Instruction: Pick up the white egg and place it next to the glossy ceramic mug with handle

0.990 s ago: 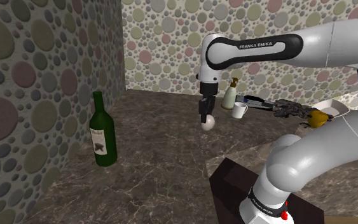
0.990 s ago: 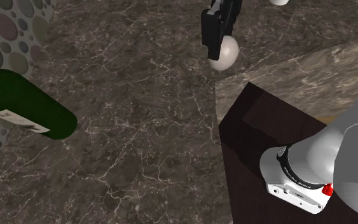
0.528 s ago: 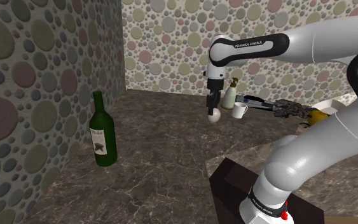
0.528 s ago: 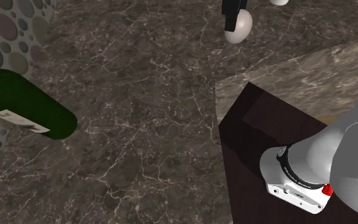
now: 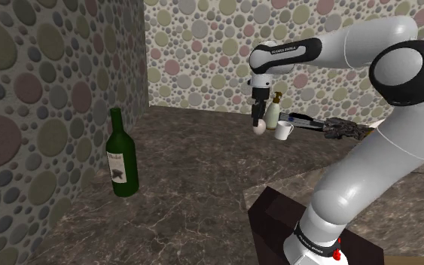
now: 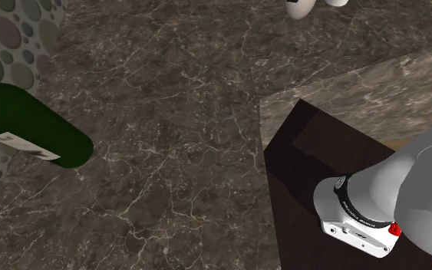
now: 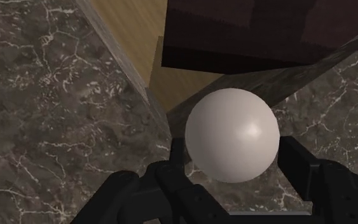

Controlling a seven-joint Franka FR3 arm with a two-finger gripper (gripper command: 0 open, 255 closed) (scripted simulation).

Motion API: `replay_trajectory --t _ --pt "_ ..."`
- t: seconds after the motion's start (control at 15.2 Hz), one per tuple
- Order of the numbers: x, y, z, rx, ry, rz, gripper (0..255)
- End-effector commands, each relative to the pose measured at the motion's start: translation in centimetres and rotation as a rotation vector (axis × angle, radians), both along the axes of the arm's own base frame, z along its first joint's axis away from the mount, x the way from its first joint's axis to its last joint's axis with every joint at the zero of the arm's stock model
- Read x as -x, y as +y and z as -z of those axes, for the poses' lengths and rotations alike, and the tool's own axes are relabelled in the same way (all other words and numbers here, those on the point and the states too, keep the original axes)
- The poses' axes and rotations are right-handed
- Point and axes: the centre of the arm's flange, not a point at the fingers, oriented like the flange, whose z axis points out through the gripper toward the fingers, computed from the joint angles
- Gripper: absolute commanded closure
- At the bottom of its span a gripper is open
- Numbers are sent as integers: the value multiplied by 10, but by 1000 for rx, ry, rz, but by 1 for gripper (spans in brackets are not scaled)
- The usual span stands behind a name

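The egg (image 7: 232, 135) sits pinched between the two black fingers of the gripper (image 5: 258, 122), hanging above the marble counter (image 5: 195, 173), likely so it travels without rolling. Just beyond stands the white mug (image 5: 284, 131), its target neighbour, with a pump bottle (image 5: 272, 113) behind.

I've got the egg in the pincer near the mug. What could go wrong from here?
The smooth round egg, clasped by the pincer at its sides above the counter, may slip out, or roll away once released. The mug and the pale bottle beside it stand close by; lowering the pincer could knock either.
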Motion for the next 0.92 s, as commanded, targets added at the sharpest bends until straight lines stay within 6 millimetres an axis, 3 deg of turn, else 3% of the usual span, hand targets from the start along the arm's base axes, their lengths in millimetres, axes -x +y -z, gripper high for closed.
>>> replay_trajectory --t 0.0,0.86 --pt "-1 -26 -1 0 1 -1 255" --pt "-30 -195 -1 0 1 -1 255"
